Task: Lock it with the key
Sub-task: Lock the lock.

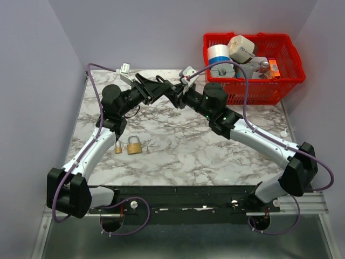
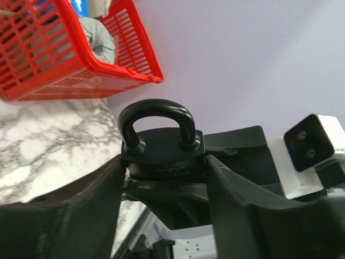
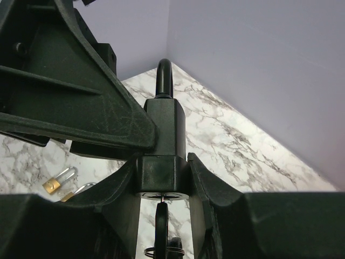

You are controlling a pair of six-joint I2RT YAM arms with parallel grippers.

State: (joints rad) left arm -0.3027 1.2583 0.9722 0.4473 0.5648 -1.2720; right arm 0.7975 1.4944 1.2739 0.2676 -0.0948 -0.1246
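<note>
right claw (image 3: pixel 161 164) clamped the black metal padlock (image 3: pixel 164 124) steady for the thin black-headed key (image 3: pixel 161 216) in its keyhole; left claw (image 2: pixel 165 161) flanked it, grip unclear.

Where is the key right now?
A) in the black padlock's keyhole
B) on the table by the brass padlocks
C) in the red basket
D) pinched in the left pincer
A: the right wrist view shows the key hanging under the black padlock, its blade up in the keyhole and its ring dangling below.
</note>
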